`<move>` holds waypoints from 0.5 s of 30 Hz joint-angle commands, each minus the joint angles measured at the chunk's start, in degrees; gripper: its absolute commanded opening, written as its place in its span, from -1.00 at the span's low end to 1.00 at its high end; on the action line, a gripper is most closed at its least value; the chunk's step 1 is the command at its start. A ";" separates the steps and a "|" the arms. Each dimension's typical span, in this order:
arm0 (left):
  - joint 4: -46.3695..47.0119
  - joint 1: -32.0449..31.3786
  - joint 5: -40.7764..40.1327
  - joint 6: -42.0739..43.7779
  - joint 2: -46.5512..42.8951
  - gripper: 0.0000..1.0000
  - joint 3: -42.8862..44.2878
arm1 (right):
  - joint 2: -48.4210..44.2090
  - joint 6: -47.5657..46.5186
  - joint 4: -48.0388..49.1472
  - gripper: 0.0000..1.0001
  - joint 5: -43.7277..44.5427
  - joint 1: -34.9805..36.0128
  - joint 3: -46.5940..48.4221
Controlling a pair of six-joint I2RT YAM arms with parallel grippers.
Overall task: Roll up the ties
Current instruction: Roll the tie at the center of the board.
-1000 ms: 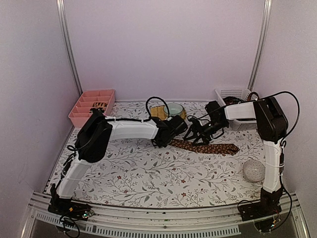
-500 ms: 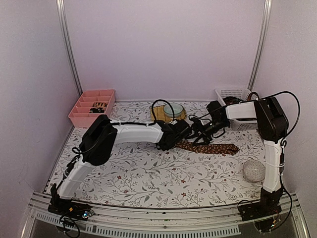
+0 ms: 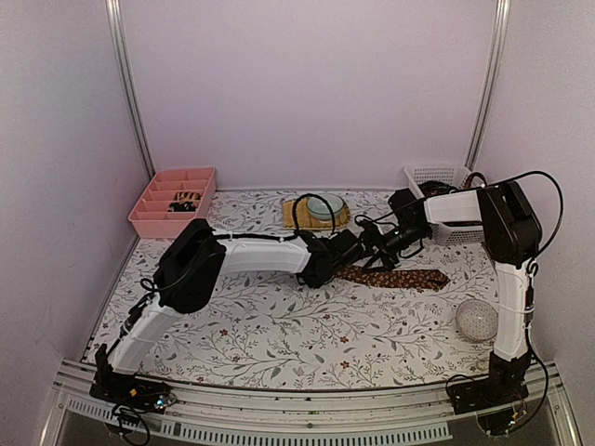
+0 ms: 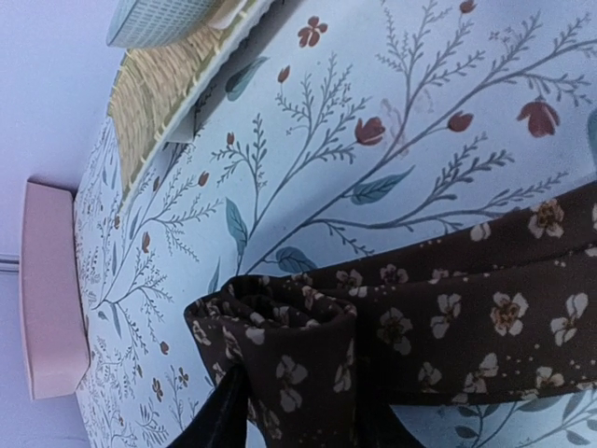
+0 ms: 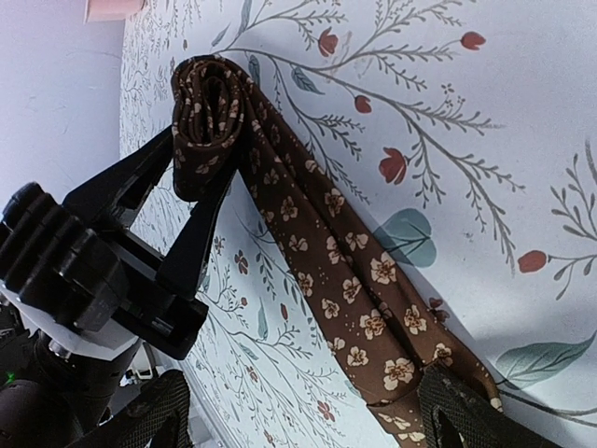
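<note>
A dark brown tie with small cream flowers lies flat on the floral table cover, right of centre. Its left end is wound into a small roll, also seen as the roll in the right wrist view. My left gripper straddles that roll, and its black fingers touch both sides of it. My right gripper hovers just beyond with its jaws wide apart. One fingertip rests at the edge of the flat part of the tie, and nothing is held.
A pink divided tray stands at the back left, with a small dark roll in one compartment. A pale bowl sits on a yellowish woven mat at the back centre. There is a white basket at the back right and a clear ball near the right arm.
My left arm has stretched further right, carrying the rolled end along the tie toward the right gripper. The flat part of the tie is shorter. The right arm has barely moved.
</note>
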 commanded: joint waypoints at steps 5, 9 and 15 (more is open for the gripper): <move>0.81 -0.77 1.67 1.85 0.12 -0.11 0.80 | -6.81 0.06 -1.11 0.70 -0.15 -0.48 -0.36; 1.51 -0.46 2.02 1.73 -0.79 0.02 0.19 | -7.11 -0.05 -1.12 0.70 0.62 -0.54 -0.30; 4.10 -0.28 2.03 3.04 -3.12 0.21 -1.69 | -7.69 -0.23 -0.92 0.70 1.92 -0.54 0.18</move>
